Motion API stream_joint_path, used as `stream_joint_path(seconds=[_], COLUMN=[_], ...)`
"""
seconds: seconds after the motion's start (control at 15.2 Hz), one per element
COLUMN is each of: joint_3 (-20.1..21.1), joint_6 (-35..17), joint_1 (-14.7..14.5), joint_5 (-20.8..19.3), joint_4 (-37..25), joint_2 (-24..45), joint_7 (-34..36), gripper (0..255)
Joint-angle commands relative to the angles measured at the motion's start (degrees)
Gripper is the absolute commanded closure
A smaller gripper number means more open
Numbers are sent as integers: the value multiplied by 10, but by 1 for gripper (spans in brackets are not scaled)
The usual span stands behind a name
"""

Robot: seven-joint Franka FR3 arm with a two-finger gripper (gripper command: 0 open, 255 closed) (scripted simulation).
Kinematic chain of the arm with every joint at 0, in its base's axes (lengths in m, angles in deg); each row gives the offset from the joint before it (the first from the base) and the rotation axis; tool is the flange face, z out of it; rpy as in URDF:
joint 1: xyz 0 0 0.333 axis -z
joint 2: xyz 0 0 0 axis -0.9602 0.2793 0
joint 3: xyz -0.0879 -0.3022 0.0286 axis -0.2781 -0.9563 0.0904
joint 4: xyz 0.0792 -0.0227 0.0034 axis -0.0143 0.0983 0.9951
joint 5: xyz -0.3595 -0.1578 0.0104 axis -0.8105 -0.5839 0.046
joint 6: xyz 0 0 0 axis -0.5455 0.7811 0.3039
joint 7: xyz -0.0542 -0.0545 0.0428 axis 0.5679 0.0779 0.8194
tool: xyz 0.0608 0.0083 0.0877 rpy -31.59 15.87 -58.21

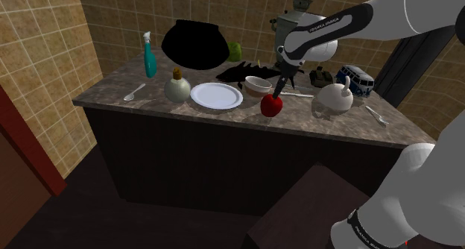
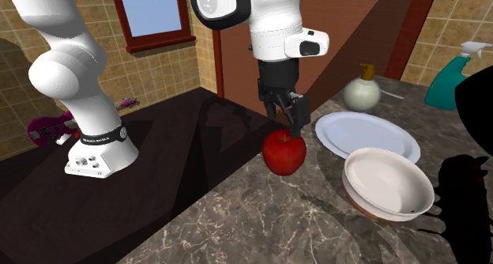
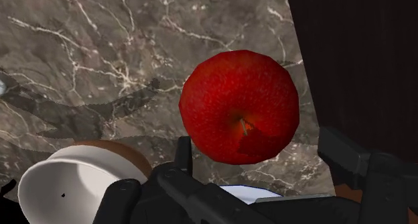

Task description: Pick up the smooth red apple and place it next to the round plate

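The red apple (image 2: pixel 284 153) is sitting on the marbled desk (image 2: pixel 261 223) close to its front edge, just beside the white plate (image 2: pixel 371 132) and near the bowl (image 2: pixel 387 179). Its stem end is pointing straight up, so its axis is standing upright. The gripper (image 2: pixel 287 124) is hovering right above it, fingers spread apart and gripping nothing.

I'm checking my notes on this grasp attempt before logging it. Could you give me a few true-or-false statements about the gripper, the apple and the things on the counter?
1. The gripper is shut on the apple. False: its fingers stand apart and do not clasp the apple.
2. The plate is white with nothing on it. True.
3. The spray bottle is red. False: it is teal.
4. The apple lies close to the edge of the counter. True.
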Motion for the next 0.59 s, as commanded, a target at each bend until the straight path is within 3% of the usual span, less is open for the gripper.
stream_joint_path(seconds=[0.0,0.2,0.53], joint_3=[0,2,3], joint_6=[17,67,67], joint_1=[0,0,1], joint_5=[-11,-35,-35], joint_4=[-6,-27,-27], joint_2=[-14,-48,-48], joint_7=[7,25,25], gripper=[0,0,0])
